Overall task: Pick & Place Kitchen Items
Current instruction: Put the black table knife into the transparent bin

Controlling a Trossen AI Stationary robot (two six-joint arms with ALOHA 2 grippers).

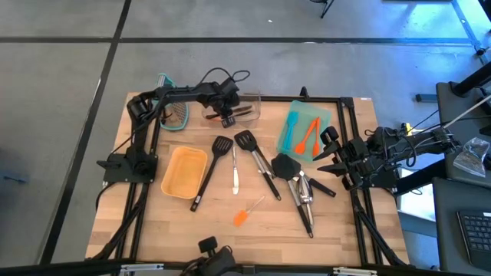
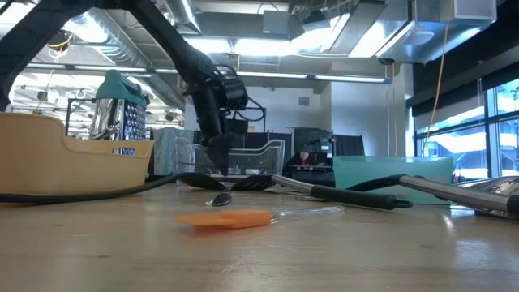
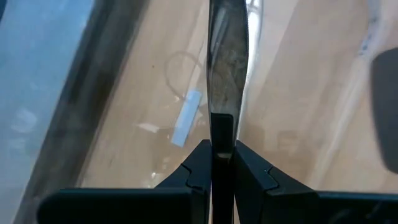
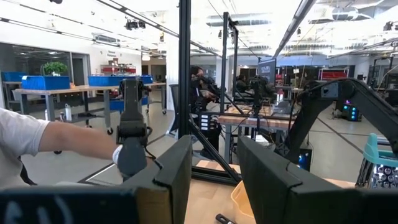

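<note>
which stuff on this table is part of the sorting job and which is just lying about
Job:
- black slotted turners
- orange spatula
- metal utensil clamped in the left pincer over the clear bin
- teal tray, tan tray

Lying about:
- grater
- right pincer, parked at the table edge, open

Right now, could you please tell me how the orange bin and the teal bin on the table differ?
The orange bin sits left of centre and holds nothing visible; the teal bin sits nearer the table's far right and holds spatulas, teal and orange. The orange bin lies tilted to the table's edges with rounded corners; the teal bin looks squarer. Both are shallow open trays lying flat on the wooden table.
</note>
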